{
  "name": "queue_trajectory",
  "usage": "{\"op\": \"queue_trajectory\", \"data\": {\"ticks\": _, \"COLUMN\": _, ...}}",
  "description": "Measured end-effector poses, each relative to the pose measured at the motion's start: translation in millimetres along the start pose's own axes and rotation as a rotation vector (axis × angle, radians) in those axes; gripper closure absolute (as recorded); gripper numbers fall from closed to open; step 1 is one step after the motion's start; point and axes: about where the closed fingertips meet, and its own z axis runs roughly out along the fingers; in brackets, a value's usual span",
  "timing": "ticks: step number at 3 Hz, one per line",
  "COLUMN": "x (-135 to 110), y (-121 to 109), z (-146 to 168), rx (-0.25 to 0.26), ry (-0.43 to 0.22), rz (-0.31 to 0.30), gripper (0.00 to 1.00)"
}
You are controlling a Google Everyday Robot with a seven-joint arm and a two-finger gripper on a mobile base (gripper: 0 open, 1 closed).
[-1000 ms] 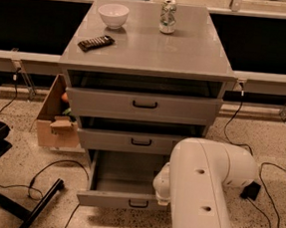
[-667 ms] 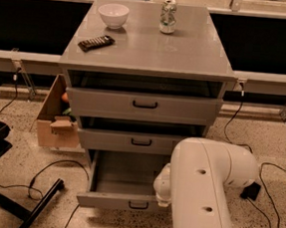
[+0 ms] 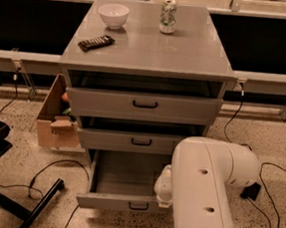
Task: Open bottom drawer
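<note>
**Bottom drawer looks open, can't see much of my own pincer though**

Closest thing in view is my own big white arm (image 3: 206, 191), and it blocks a lot. My pincer (image 3: 163, 190) is down at the right end of the bottom drawer's front, right next to it. It's shut, but I can't tell whether it's holding anything, because the arm hides most of it.

The bottom drawer (image 3: 120, 202) is the lowest one on the cabinet. It sticks well out over the floor, and you can look straight down into its bare grey inside. Its little black handle (image 3: 138, 205) sits in the middle of the front, just left of the pincer and apart from it.

So I'd call the job pretty much done. What's left, I reckon, is making sure I'm not hooked on anything and backing the arm away without bumping the front.

Above it are the middle drawer (image 3: 130, 141) and the top drawer (image 3: 144, 105), each with a dark gap over it. A cardboard box (image 3: 57, 123) stands to the cabinet's left.

Up on the bench (image 3: 188, 55) there's a dark flat remote-looking thing (image 3: 95, 42), then a white bowl (image 3: 113, 15) and a can (image 3: 167, 16) at the back.
</note>
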Motion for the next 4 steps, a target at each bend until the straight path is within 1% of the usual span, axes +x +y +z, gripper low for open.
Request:
{"op": "queue_trajectory", "data": {"ticks": 1, "x": 1.7, "y": 2.7, "z": -1.0, "rx": 0.009, "ry": 0.003, "rz": -0.003, "gripper": 1.00}}
{"op": "queue_trajectory", "data": {"ticks": 2, "x": 3.2, "y": 5.2, "z": -1.3, "rx": 0.018, "ry": 0.005, "rz": -0.005, "gripper": 0.97}}
{"op": "queue_trajectory", "data": {"ticks": 3, "x": 3.1, "y": 5.3, "z": -1.3, "rx": 0.018, "ry": 0.005, "rz": -0.005, "gripper": 0.74}}
{"op": "queue_trajectory", "data": {"ticks": 4, "x": 3.1, "y": 5.3, "z": -1.3, "rx": 0.018, "ry": 0.005, "rz": -0.005, "gripper": 0.43}}
